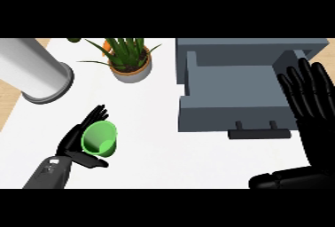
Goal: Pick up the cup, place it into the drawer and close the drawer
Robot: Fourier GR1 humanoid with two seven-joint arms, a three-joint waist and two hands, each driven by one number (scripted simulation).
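Observation:
A green cup (100,139) lies tilted in my left hand (77,138), its mouth facing up and right. The hand's fingers run straight along the cup's left side and the thumb sticks out below it, at the lower left of the white counter (157,155). The grey drawer (229,91) stands pulled out at the upper right, its tray open to view and its dark handle (258,132) toward me. My right hand (307,91) is held up at the right edge, fingers straight, just right of the drawer.
A potted plant (130,60) in an orange-rimmed pot stands behind the cup. A large grey cylinder (36,71) lies at the upper left. The counter's left edge (14,111) meets a wooden floor.

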